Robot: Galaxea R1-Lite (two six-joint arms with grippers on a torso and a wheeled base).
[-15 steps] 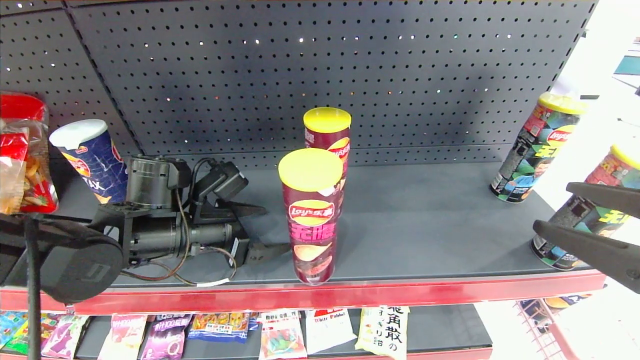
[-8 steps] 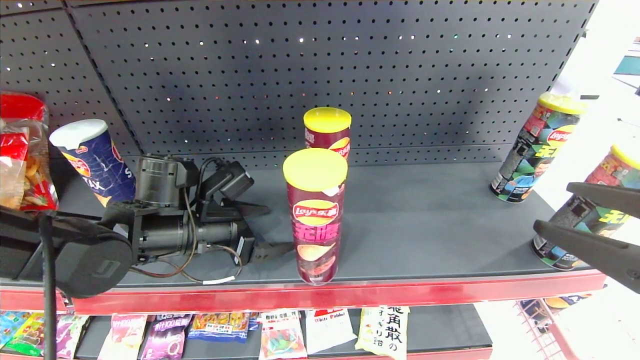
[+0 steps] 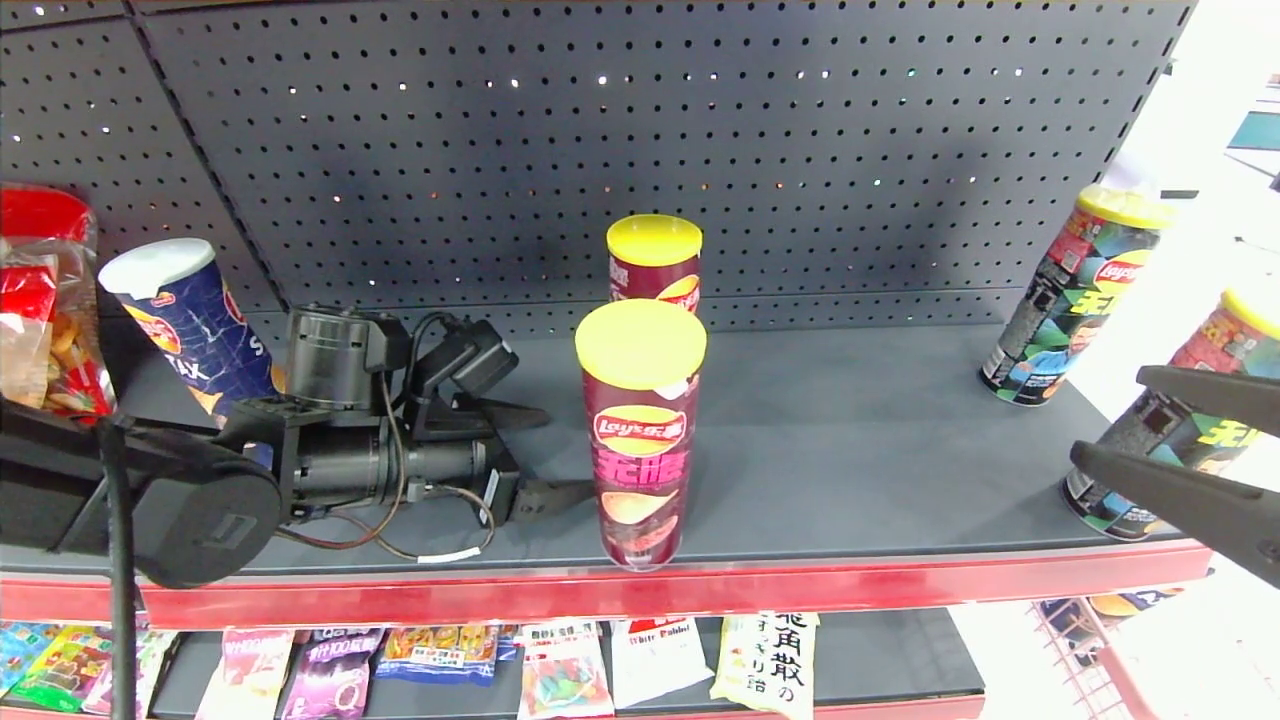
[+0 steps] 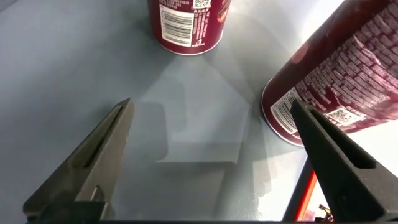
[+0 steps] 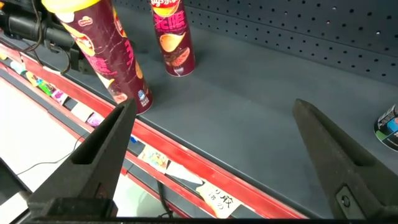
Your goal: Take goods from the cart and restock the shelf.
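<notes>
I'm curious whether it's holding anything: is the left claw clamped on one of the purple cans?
No, the left gripper has its fingers spread wide over bare shelf, with the front can and back can standing beyond their tips.

- The rear maroon can (image 3: pixel 654 262) shows you its lid and top band; the front maroon can (image 3: pixel 640 440) hides the rest.
- The blue can (image 3: pixel 190 320) has its foot behind the left arm (image 3: pixel 200 500).
- The right gripper (image 3: pixel 1105 415) is cut off past its fingers by the head view's right edge. Those fingers cross a black-and-green can (image 3: pixel 1240 345), itself clipped there.
- The snack packets (image 3: pixel 560 665) on the lower shelf (image 3: pixel 880 650) run off the bottom edge.
- The left gripper (image 3: pixel 570 452): its near fingertip touches the front maroon can or sits just beside it — probably too close for you to tell.
</notes>
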